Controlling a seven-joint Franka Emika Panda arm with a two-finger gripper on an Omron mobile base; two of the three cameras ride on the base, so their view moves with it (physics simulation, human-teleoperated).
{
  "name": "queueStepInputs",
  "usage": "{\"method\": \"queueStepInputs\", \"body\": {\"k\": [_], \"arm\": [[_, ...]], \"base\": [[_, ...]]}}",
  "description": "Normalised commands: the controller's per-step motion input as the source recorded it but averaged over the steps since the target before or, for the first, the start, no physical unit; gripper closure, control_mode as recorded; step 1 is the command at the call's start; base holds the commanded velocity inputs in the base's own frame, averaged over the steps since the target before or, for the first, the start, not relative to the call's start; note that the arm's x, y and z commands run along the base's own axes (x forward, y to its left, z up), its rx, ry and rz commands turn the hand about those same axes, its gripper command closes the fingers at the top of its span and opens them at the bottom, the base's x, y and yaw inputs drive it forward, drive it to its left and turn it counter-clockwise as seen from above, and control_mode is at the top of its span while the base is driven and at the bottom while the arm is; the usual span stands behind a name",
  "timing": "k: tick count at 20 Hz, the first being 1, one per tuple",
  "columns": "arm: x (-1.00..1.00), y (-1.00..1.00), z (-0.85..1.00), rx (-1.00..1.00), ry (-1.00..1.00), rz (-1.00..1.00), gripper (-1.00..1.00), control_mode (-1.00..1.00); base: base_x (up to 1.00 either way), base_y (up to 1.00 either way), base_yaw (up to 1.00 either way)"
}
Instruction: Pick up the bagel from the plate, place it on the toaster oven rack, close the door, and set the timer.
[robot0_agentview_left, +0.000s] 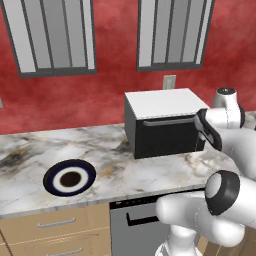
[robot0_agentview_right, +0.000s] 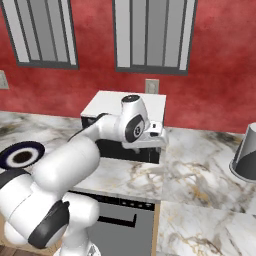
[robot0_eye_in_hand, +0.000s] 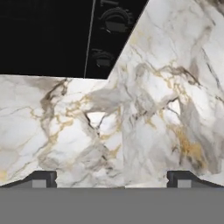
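The gripper (robot0_eye_in_hand: 112, 179) hangs open and empty over the counter (robot0_eye_in_hand: 144, 131) before the toaster oven (robot0_agentview_left: 162, 122). The bagel (robot0_agentview_left: 70, 178) apparently sits inside the oven; the plate (robot0_agentview_left: 69, 177), well left, looks empty. The door (robot0_agentview_left: 167, 134) looks shut; reaching across risks clipping it.

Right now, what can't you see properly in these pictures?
- Rack: behind the shut black door of the toaster oven, left base view.
- Bagel: out of sight, likely behind the shut oven door.
- Oven front: arm covers it, right base view.
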Motion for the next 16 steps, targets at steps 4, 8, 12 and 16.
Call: {"method": "queueStepInputs", "body": {"k": [4,8,12,16], "arm": [[0.22,-0.23,-0.48,0.01,-0.05,0.21,-1.00,-1.00],[0.22,-0.16,-0.42,0.00,-0.01,0.19,-1.00,-1.00],[0.21,-0.01,-0.36,0.00,0.00,0.17,-1.00,-1.00],[0.12,0.00,-0.21,0.00,-0.07,0.15,-1.00,-1.00]], "base": [[0.00,0.00,0.00],[0.00,0.00,0.00],[0.00,0.00,0.00],[0.00,0.00,0.00]]}}
